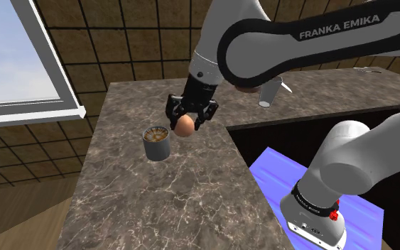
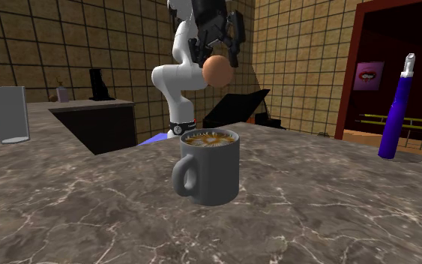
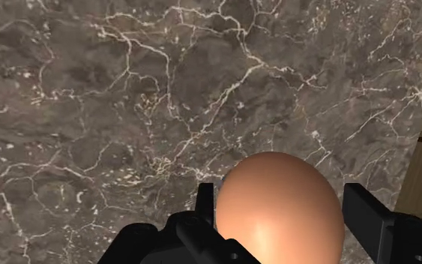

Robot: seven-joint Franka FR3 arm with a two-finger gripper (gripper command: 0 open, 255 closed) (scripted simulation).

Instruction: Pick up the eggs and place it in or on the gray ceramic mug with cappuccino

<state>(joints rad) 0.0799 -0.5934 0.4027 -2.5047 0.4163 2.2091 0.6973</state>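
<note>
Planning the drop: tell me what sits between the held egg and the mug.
Nothing. The shoulder view shows a bare stretch of counter between egg and mug.

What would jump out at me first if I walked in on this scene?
A smooth brown egg is clamped between the fingers of the all-black two-finger gripper, hanging in the air above the dark veined marble countertop. Next comes the grey ceramic mug with patterned cappuccino foam, standing upright on that countertop at the front of the second exterior view, with the egg higher up and behind it.
</note>
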